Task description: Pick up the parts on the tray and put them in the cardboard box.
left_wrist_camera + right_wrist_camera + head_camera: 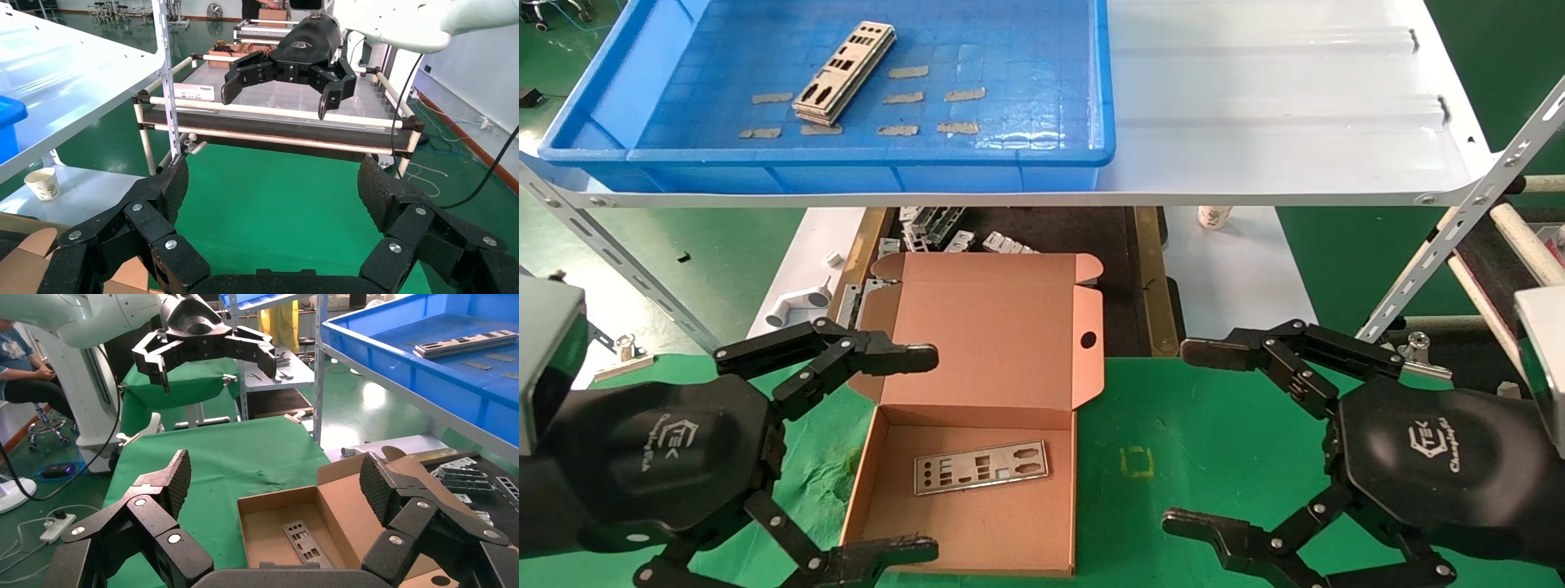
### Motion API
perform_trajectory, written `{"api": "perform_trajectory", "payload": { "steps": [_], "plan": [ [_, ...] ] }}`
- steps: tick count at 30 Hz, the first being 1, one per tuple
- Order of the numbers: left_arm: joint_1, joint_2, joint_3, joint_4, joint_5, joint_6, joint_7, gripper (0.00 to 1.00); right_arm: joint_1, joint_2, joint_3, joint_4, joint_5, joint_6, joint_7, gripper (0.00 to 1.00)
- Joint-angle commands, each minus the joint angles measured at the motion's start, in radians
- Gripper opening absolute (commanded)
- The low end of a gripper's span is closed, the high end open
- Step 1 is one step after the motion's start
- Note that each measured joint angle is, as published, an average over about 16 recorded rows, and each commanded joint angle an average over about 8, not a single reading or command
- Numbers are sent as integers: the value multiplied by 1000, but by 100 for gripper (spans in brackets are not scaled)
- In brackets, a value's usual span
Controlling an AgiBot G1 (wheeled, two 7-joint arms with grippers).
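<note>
Beside the box (977, 425), which holds one part (981, 467), my left gripper (911, 449) and right gripper (1197, 437) hang spread wide and empty, remaining parts (844, 72) stacked on the tray (1042, 82) beyond it.

A white sheet-metal shelf (1279, 98) stands over a green-covered table (1205, 441); the glossy green floor (116, 131) reflects overhead light.

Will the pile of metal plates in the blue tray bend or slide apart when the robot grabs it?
The plates look thin but stiff, so probably little bending. They are stacked loosely, so some may slide. Lying flat on the tray, they seem hard to grip.
</note>
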Motion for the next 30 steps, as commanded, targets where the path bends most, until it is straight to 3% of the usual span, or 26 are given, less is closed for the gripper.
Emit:
{"api": "perform_trajectory", "payload": {
  "steps": [1, 30],
  "plan": [
    [-2, 2, 2, 5, 2, 0, 2, 100, 0, 0, 0, 0, 0, 0, 0, 100],
    [-11, 10, 14, 25, 12, -2, 11, 100, 0, 0, 0, 0, 0, 0, 0, 100]
  ]
}}
